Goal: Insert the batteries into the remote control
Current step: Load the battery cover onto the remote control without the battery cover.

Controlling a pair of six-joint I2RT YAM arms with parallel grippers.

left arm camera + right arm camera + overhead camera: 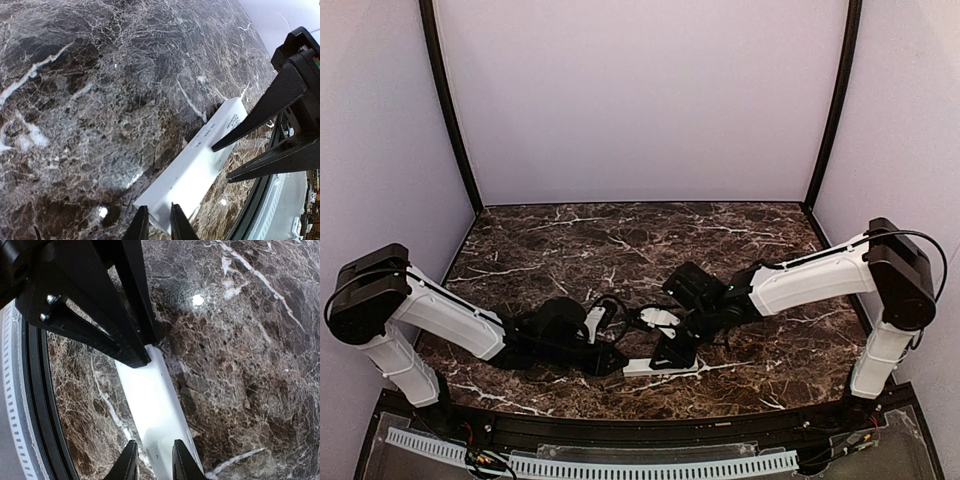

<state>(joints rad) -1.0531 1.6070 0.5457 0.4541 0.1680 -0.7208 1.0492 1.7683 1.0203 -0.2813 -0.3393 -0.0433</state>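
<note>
The remote control (642, 368) lies flat near the table's front edge as a white bar. It also shows in the left wrist view (200, 170), with small grey print on its top face, and in the right wrist view (150, 405). No dark section shows. My left gripper (617, 362) (157, 227) sits over the remote's left end, its jaws nearly together. My right gripper (672, 360) (154, 465) sits over the right end, also nearly closed, with one fingertip (186, 465) overlapping the bar. Neither clamps the bar across its width. No batteries are in view.
The dark marble table (620, 250) is walled by pale panels at the back and sides. A black rail with a white perforated strip (620, 465) runs along the near edge, close in front of the remote. The two grippers nearly touch each other.
</note>
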